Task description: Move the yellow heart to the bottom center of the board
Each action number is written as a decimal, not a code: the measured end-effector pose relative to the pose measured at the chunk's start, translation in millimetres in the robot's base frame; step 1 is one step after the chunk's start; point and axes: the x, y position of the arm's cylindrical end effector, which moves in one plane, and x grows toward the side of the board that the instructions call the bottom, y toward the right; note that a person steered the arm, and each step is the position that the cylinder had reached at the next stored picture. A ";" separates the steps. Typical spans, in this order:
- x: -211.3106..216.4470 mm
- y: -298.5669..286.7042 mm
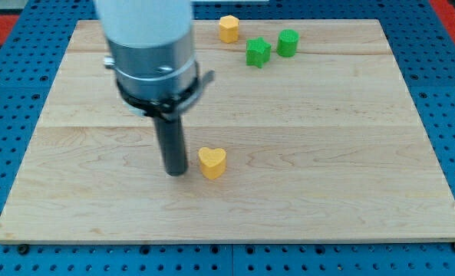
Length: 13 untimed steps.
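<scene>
From where I stand, nothing here can be read: no words, numbers, brand marks or signs show on the wooden board, on the coloured blocks, on the arm's grey housing, or on the blue pegboard around it.

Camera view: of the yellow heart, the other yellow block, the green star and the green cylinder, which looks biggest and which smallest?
1. Yellow heart, though it lies nearest the camera.
2. Green star.
3. Yellow block and green cylinder: too alike to rank.
</scene>
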 end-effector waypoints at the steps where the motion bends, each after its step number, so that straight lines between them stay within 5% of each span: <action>1: -28.1 11.3; 3: -18.1 67.3; 7: 24.0 -8.8; 13: 39.8 38.5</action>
